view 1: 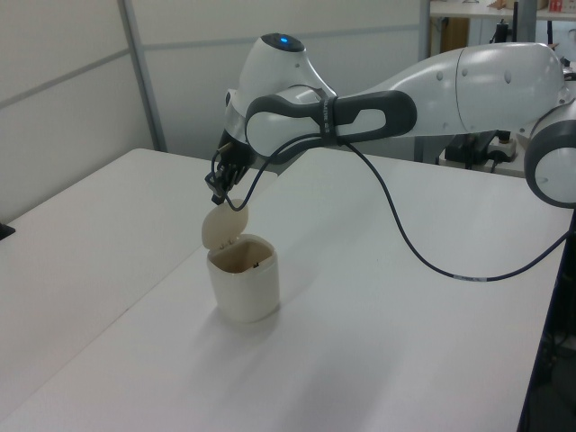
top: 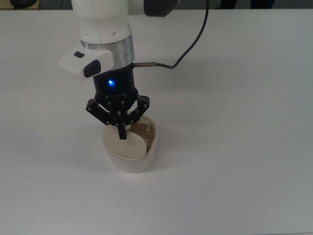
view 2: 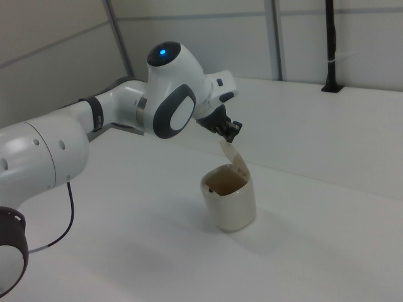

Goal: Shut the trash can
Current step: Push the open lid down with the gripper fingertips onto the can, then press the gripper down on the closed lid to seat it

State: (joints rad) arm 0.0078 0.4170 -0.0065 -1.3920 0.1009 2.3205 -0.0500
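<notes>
The cream trash can (top: pixel 131 163) stands on the white table with its flat lid (top: pixel 130 146) swung up and its inside showing. In the left view the lid (view 1: pixel 223 227) rises at the can's (view 1: pixel 245 286) left rim, and in the right view the lid (view 2: pixel 235 160) stands at the can's (view 2: pixel 230 202) far right rim. My gripper (top: pixel 121 133) is shut, with nothing between its fingers. It points down right over the lid's top edge. In the left view the gripper (view 1: pixel 216 194) hangs just above the lid, touching or nearly touching it. The right view shows the gripper (view 2: pixel 233 133) close above the lid.
A black cable (top: pixel 188 42) runs from my wrist toward the back of the white table (top: pixel 234 122). A black post (view 2: pixel 330 44) stands at the far edge in the right view. Wall panels rise behind the table in the left view.
</notes>
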